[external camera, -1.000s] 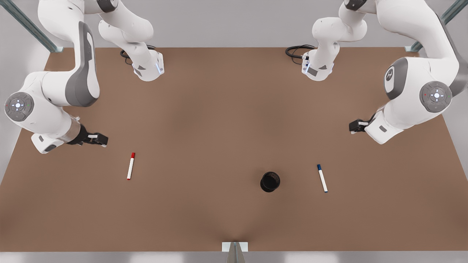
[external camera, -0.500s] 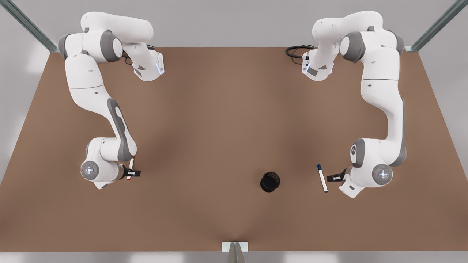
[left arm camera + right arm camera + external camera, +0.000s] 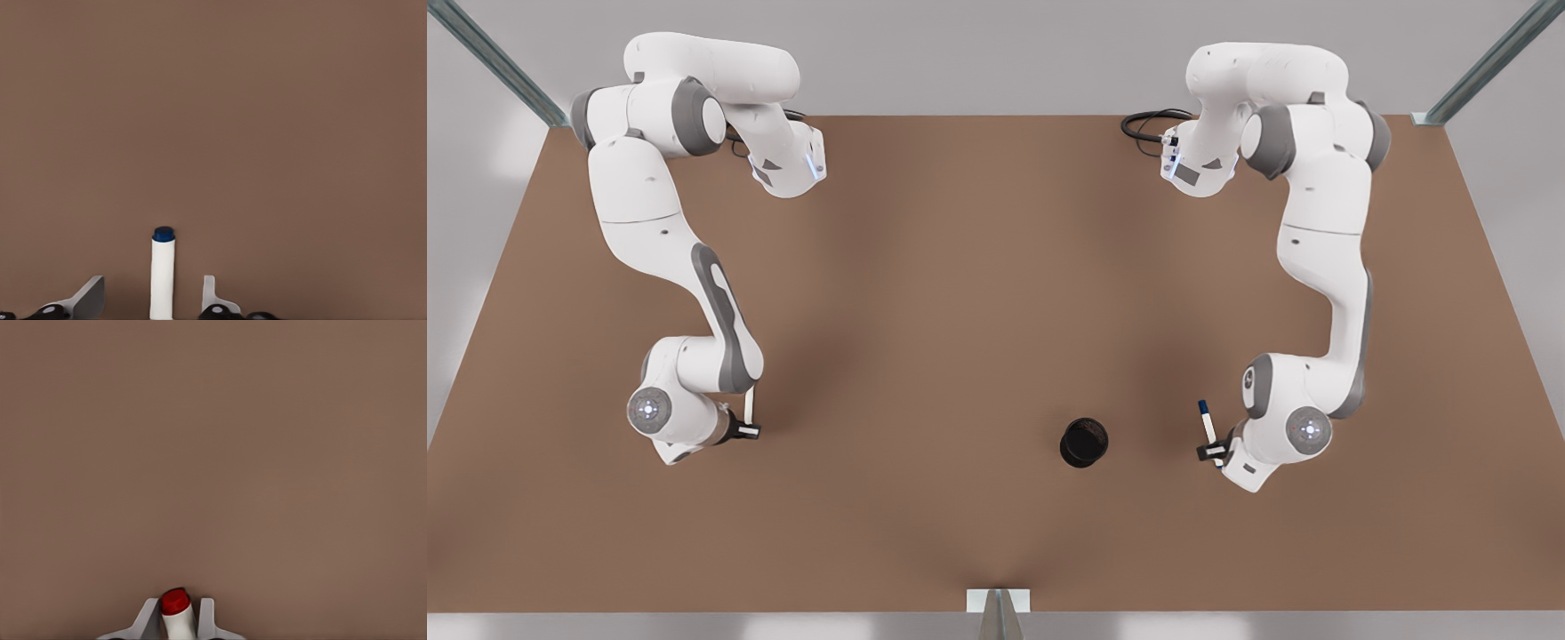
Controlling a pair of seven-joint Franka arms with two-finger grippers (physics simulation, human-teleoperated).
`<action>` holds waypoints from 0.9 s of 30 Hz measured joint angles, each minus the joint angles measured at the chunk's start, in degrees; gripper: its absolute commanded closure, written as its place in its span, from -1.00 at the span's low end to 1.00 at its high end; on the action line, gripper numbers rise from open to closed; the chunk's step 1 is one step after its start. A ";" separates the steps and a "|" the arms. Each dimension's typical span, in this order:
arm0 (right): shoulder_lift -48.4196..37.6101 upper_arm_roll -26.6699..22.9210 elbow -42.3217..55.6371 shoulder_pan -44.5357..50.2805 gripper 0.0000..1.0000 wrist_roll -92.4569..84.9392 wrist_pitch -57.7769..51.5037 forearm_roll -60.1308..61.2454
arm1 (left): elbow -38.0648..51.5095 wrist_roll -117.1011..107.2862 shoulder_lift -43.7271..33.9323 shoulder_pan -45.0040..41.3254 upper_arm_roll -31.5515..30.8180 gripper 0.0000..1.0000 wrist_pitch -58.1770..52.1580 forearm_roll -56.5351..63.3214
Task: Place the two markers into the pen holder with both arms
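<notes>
Left claw point(image 3: 1209, 452): on the arm at the front view's right, low over the brown tabletop point(image 3: 978, 293). In its wrist view the fingers point(image 3: 87, 299) stand spread, one on each side of the barrel, with a gap on both sides.
Blue-capped white marker point(image 3: 1207, 421): lying flat on the tabletop, cap end clear of the left claw point(image 3: 150, 313), lower barrel hidden under it in the front view.
Right claw point(image 3: 747, 432): on the arm at the front view's left, down at the tabletop. Its fingers point(image 3: 145, 620) are nearly closed around the barrel, with a narrow gap still on one side, not yet pinching it.
Red-capped white marker point(image 3: 177, 615): between the right claw's fingers, cap end jutting just past the tips.
Black round pen holder point(image 3: 1084, 442): upright on the tabletop, near the blue-capped marker, well apart from the red-capped one.
</notes>
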 measured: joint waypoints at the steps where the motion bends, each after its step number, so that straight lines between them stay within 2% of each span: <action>1: -0.02 0.00 -0.16 0.00 0.23 0.08 0.07 0.00 | 0.02 0.04 0.20 -0.03 0.00 -0.48 0.45 0.01; 3: -0.04 0.00 -0.29 -0.01 0.47 0.11 0.25 0.14 | 0.03 0.26 0.37 -0.05 0.00 -0.22 1.15 0.03; 4: -0.05 0.00 -0.32 -0.04 0.57 0.00 0.35 0.33 | 0.03 0.37 0.39 -0.05 0.00 -0.22 1.43 0.03; 10: -3.94 1.08 0.58 0.18 0.57 -0.40 -0.06 0.70 | 1.96 0.96 1.53 -0.06 0.00 -0.22 2.41 0.07; 13: -8.20 7.28 4.92 0.22 0.57 -0.54 -0.72 -1.23 | 3.15 1.20 2.43 0.02 0.00 -0.19 2.66 0.11; 15: -9.12 12.82 8.68 1.23 0.57 -0.56 -0.90 -2.72 | 3.31 1.32 2.74 0.03 0.00 -0.03 2.78 0.13; 16: -9.27 14.28 10.66 3.04 0.57 -0.57 -0.81 -3.19 | 3.34 1.38 2.81 0.03 0.00 0.06 2.83 0.13; 18: -9.00 15.35 14.71 7.79 0.57 -0.59 0.71 -3.81 | 3.37 1.48 2.93 0.03 0.00 0.11 2.91 0.14; 22: -1.82 14.07 28.04 18.75 0.57 -0.69 6.12 -4.42 | 3.37 1.65 2.97 0.05 0.00 0.27 3.00 0.14; 27: 6.67 4.34 40.26 35.84 0.57 -0.57 16.56 -4.67 | 3.38 1.47 3.03 0.11 0.00 0.57 3.07 0.39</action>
